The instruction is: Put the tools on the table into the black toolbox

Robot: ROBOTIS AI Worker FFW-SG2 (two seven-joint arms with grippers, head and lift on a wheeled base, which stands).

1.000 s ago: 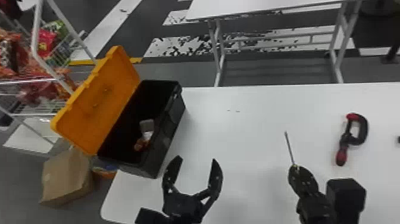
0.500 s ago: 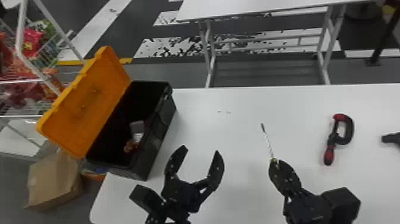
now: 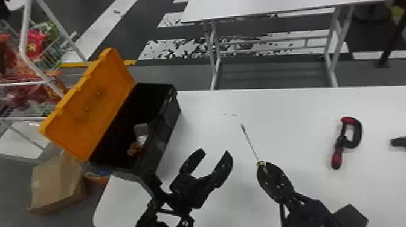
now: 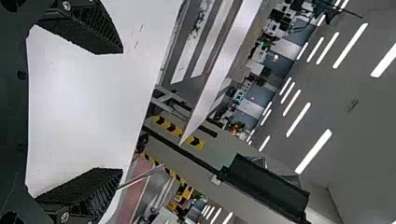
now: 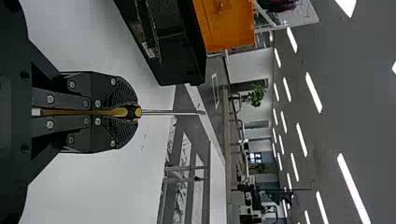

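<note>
In the head view my right gripper point(image 3: 262, 169) is shut on the yellow-handled screwdriver point(image 3: 250, 143), its shaft pointing forward and a little left over the table. The right wrist view has the screwdriver point(image 5: 170, 112) gripped by its handle between the fingers of my right gripper point(image 5: 132, 112). My left gripper point(image 3: 215, 153) stands open, between the toolbox and the screwdriver; in the left wrist view the left gripper point(image 4: 120, 112) has nothing between its fingers. The black toolbox point(image 3: 164, 126), orange lid raised, stands at the table's left with a few small items inside. A red-and-black clamp point(image 3: 338, 145) lies at the right.
Part of another dark tool point(image 3: 398, 141) lies at the right edge of the white table point(image 3: 290, 105). Left of the table are a wire rack point(image 3: 45, 72) with bright packages and a cardboard box point(image 3: 56, 181) on the floor. A second table point(image 3: 241, 9) stands beyond.
The head view has shifted right, so table and toolbox sit farther left. My right gripper has moved left with the screwdriver, nearer my left gripper, which remains open.
</note>
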